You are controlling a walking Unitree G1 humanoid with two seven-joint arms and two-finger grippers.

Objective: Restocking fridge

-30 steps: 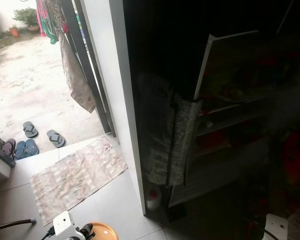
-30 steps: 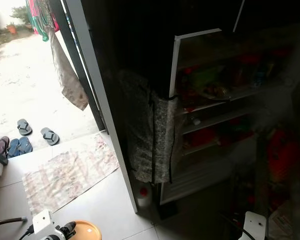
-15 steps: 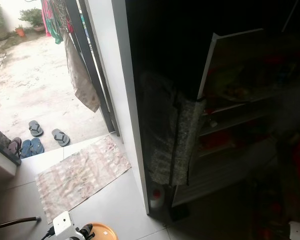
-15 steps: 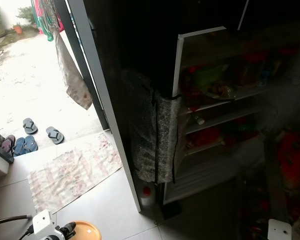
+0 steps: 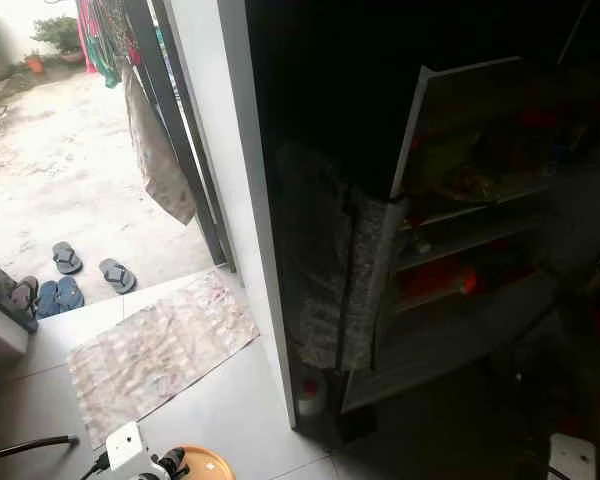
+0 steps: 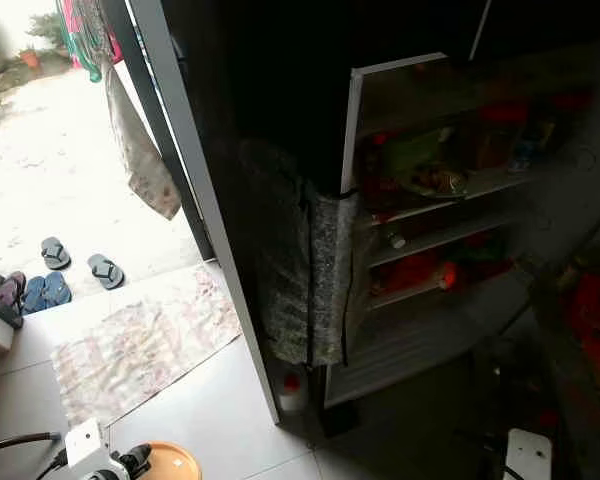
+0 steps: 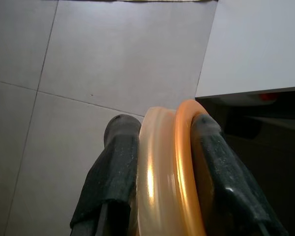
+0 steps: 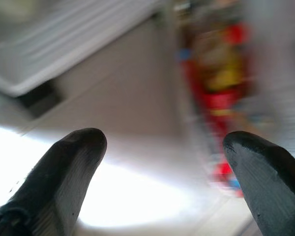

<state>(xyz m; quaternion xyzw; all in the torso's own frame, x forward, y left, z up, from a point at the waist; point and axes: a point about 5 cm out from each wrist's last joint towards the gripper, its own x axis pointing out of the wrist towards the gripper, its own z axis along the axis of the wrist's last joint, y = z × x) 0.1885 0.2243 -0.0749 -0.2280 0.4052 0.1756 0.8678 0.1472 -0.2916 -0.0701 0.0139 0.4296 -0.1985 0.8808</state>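
The fridge stands open in the dim room; its dark door [image 5: 338,282] has a patterned cover. Its shelves [image 6: 435,190] hold green, red and orange items that I cannot make out well. My left gripper [image 7: 162,125] is low at the bottom left, shut on a round container [image 7: 169,167] with an orange lid and a clear body. That orange lid [image 5: 204,464] also pokes out beside the white wrist unit [image 5: 126,447]. My right gripper [image 8: 164,142] is open, with blurred floor and red items between its fingers. The white block of its wrist [image 6: 525,452] sits at the bottom right.
A white door frame [image 5: 230,190] separates the fridge from a bright yard. A patterned mat [image 5: 155,345] lies on the tiles, with sandals [image 5: 80,275] beyond it and a cloth [image 5: 155,160] hanging by the doorway. A red-capped bottle [image 5: 310,393] stands at the fridge's foot. Red things [image 6: 592,312] lie right.
The head view has swung slightly, so the whole scene shifted. The left gripper still holds the container in the same spot. The right wrist block has edged left.
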